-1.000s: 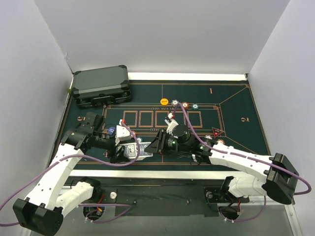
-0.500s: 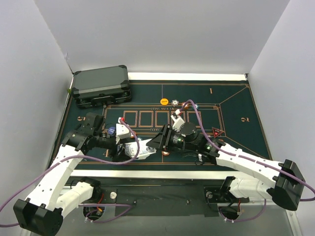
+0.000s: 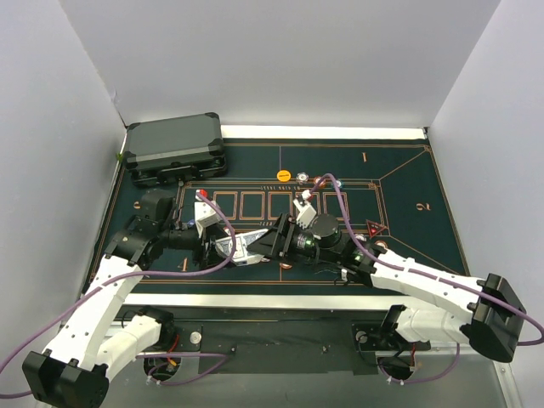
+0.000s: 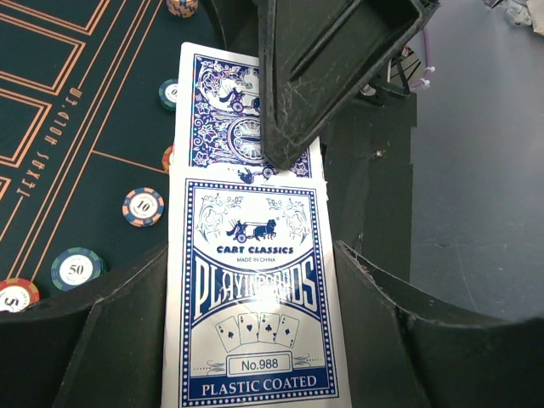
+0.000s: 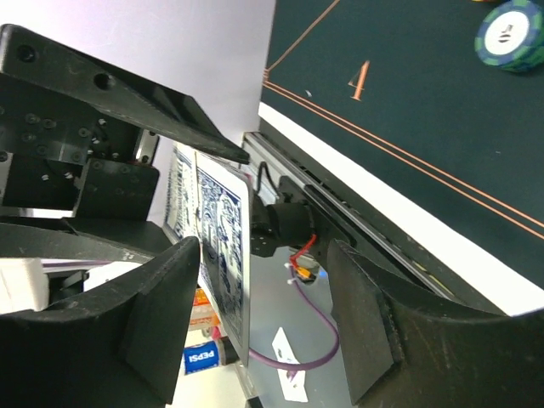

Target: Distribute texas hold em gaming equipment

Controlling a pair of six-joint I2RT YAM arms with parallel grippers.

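The left claw (image 4: 251,251) is closed on a card box (image 4: 255,340). Its two fingers press against the long edges of the box, and the printed face of the box is turned toward the left wrist camera. One playing card (image 4: 217,119) with a blue patterned back sticks out of the far end of the box. In the top view the left claw (image 3: 223,248) holds the box over the near part of the green mat (image 3: 408,221) on the tabletop, left of centre. The right claw (image 3: 257,244) meets it tip to tip from the right. The right claw's jaws stand apart. In the right wrist view the card (image 5: 223,238) is seen at a steep slant in the gap between them, closer to the left-hand finger (image 5: 161,314). In the left wrist view one right-claw finger (image 4: 314,76) lies over the card back; contact between the two cannot be confirmed. Poker chips lie flat on the mat beside the box: an orange-and-blue chip (image 4: 143,206), a green-and-blue chip (image 4: 76,268), a red chip (image 4: 15,295) and a teal chip (image 4: 170,93). An orange chip (image 3: 284,175) sits near the far edge of the printed layout. The dark grey case (image 3: 174,149) stands closed at the far-left corner, well apart from both claws.
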